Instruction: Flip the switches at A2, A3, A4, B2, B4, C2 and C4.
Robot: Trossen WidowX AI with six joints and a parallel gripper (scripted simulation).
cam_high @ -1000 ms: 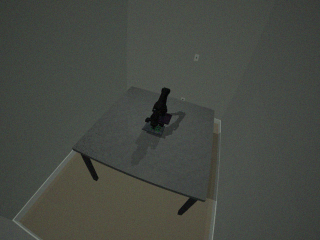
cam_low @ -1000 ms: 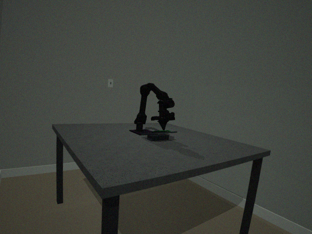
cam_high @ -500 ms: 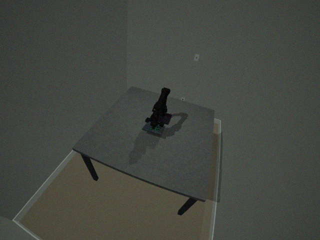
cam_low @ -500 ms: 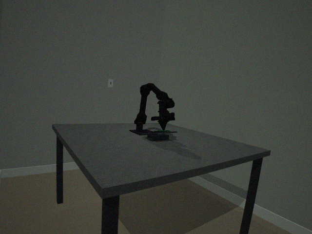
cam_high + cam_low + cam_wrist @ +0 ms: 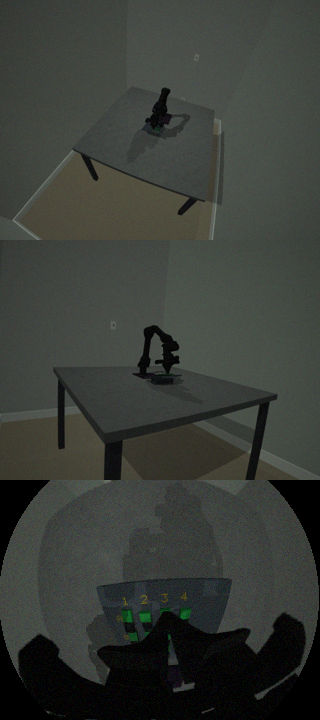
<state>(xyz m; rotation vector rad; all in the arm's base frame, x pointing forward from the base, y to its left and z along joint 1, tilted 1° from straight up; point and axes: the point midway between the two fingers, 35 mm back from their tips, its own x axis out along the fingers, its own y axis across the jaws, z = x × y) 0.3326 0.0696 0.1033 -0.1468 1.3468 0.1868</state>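
The switch panel (image 5: 146, 128) (image 5: 112, 598) lies in front of the arm, with green and black switches and yellow labels. My gripper (image 5: 168, 373) (image 5: 166, 614) is shut and empty, its tips pointing down at or just above the switches; contact cannot be told. In the wrist view, switch A1 (image 5: 127, 616), switch A2 (image 5: 145, 617) and switch A4 (image 5: 185, 613) show green at their far ends. Only a green sliver of A3 shows beyond the tips. Part of B1 (image 5: 133, 636) shows green. The fingers hide most of rows B and C. Which ends are raised cannot be told.
The panel sits on a dark block (image 5: 162, 381) on the grey table (image 5: 118, 155) (image 5: 144, 407). A dark purple plate (image 5: 166, 118) (image 5: 140, 375) lies by the arm's base. The arm's shadow falls across the table. The light is dim.
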